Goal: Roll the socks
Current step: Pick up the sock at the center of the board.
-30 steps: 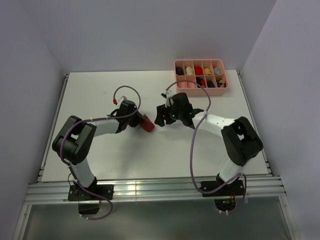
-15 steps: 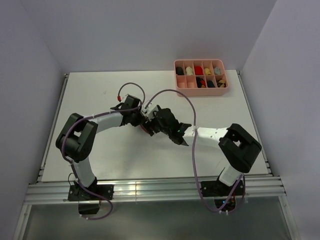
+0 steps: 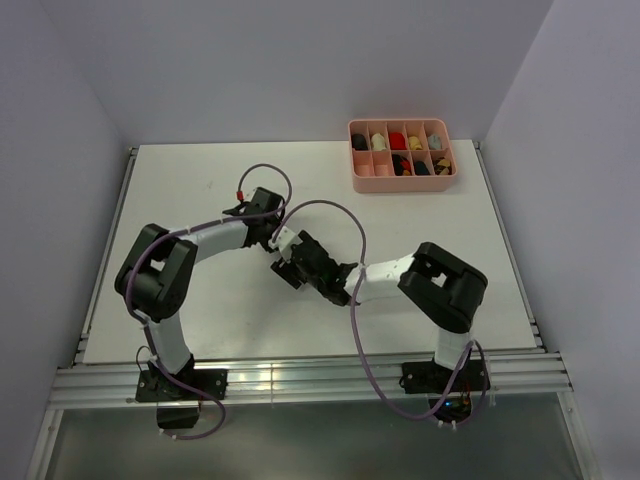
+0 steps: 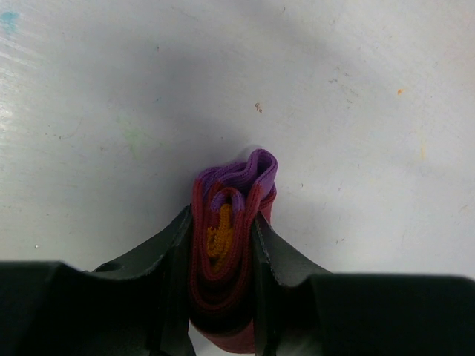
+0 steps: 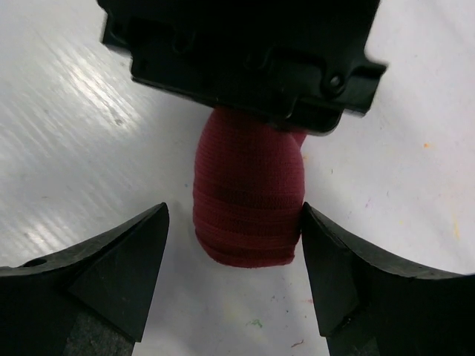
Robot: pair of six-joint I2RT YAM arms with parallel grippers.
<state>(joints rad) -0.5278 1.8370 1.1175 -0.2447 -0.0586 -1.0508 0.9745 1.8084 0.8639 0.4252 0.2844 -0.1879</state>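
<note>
Dark red sock roll on a white table
Purple and orange bands are shown at its end; the fingers are black, the tray pink

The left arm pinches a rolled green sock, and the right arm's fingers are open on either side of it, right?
Not green: the sock is dark red with purple and orange folds, as the left wrist view shows. The left gripper does pinch it, and the right gripper stands open on either side.
</note>
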